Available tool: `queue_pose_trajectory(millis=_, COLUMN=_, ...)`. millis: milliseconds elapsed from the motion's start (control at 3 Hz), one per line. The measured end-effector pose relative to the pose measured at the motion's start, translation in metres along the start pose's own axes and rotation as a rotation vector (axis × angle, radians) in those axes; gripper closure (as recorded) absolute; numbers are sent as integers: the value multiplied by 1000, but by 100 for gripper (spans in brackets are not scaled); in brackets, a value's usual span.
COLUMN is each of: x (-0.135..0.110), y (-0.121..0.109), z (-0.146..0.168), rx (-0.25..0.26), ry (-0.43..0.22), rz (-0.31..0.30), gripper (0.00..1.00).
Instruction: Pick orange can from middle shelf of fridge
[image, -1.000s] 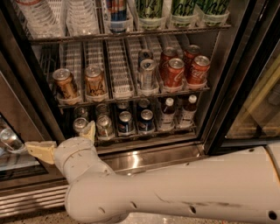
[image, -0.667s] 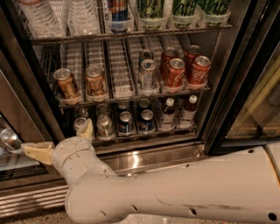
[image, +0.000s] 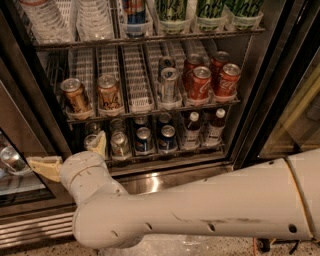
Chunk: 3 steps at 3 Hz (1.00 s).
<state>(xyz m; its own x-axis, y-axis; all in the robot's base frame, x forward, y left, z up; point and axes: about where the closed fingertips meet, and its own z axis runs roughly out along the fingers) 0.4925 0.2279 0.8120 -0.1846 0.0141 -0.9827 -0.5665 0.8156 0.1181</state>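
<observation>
I see the gripper (image: 67, 150) at about eight o'clock in my view. Its fingers (image: 44, 167) are spread apart and look like matt tan plastic. The arm (image: 200, 210) behind it is a smooth off-white plastic shell with a soft sheen and a few dark scuffs. The orange can (image: 76, 96) is glossy printed metal with a bare silver lid. The middle shelf (image: 136, 80) has pale ridged plastic lanes on metal wire. The fridge (image: 167, 172) has a dark frame, and at six o'clock a shiny brushed steel sill.

Single view, close, above arm (image: 200, 210), looking down into fridge (image: 250, 100); pincer (image: 66, 150) lower left, fingers spread.
</observation>
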Motion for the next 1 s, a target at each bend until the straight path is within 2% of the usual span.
queue_pose_trajectory(millis=333, x=-9, y=0, z=6, rx=62, ry=-36, rz=-44, gripper=5)
queue_pose_trajectory(millis=667, x=-24, y=7, z=1, rx=137, ry=-86, rz=-92, gripper=24)
queue_pose_trajectory(millis=1000, x=-43, y=15, z=-10, rx=190, ry=-145, rz=-142, gripper=38)
